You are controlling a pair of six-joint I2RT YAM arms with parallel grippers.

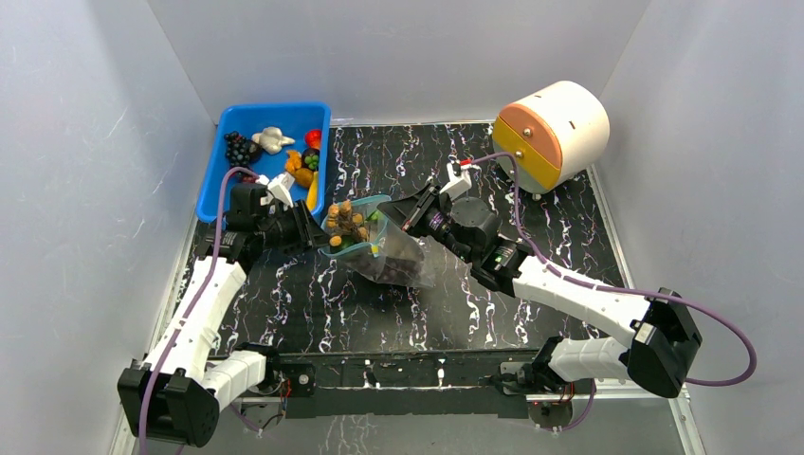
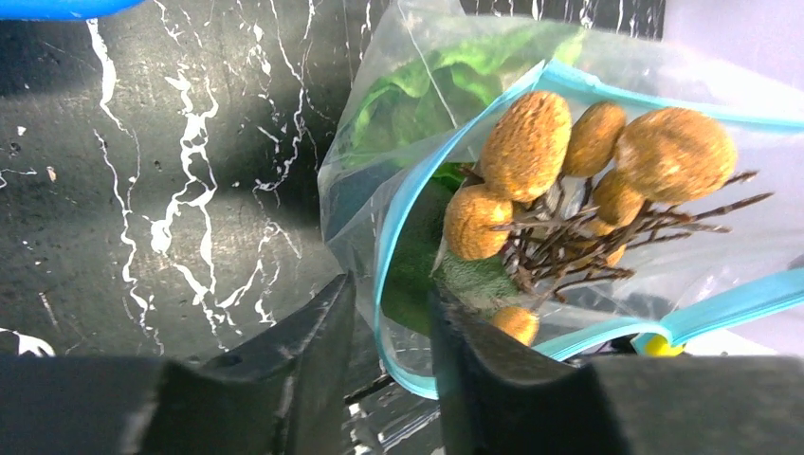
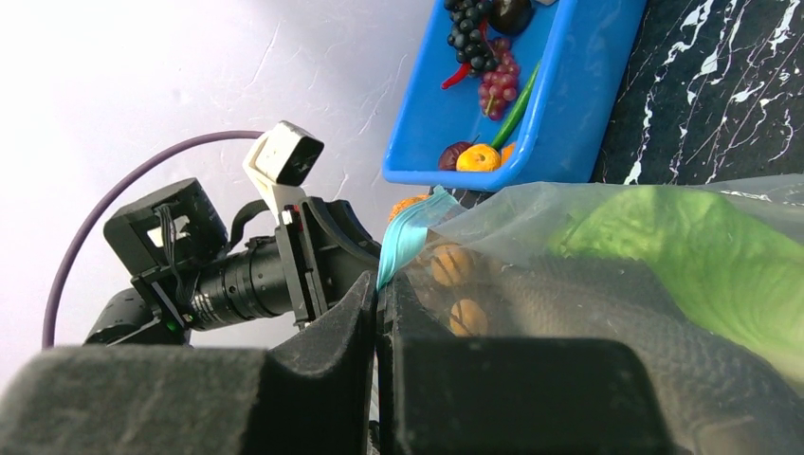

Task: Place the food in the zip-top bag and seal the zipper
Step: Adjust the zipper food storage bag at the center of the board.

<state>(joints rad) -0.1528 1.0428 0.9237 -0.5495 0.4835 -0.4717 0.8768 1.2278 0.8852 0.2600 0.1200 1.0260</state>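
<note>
Left arm: rises from its base at lower left of the top view, forearm running up the frame, wrist bent right. Left gripper (image 2: 391, 289) straddles the left corner of the zip-top bag (image 1: 398, 261) mouth – one dark finger outside the film, one inside, a clear gap between them, jaws apart and the rim not visibly pinched.

Right arm: reaches from lower right up toward centre frame. Right gripper (image 3: 377, 284) is clenched, the bag's rim nipped between its two fingers.

Bag sits mid-table between the two grippers, mouth tipped up toward the upper left. Film clear, soft, creased; zipper (image 2: 730, 303) a thin teal strip, bowed open. In the mouth are the orange-brown pieces (image 2: 526, 142) – rounded, grainy, on thin dark twig-like stems. Behind them, through the film, is the lettuce head (image 2: 427, 85), green and ruffled.

Surroundings: rigid blue bin (image 1: 213, 180) at upper left, just above the left gripper, with a dark grape bunch (image 1: 239, 147) and other small toy foods inside. Table (image 1: 531, 218) is black with white veining. Cream drum (image 1: 559, 128) with an orange and yellow face at upper right, well apart from the bag
</note>
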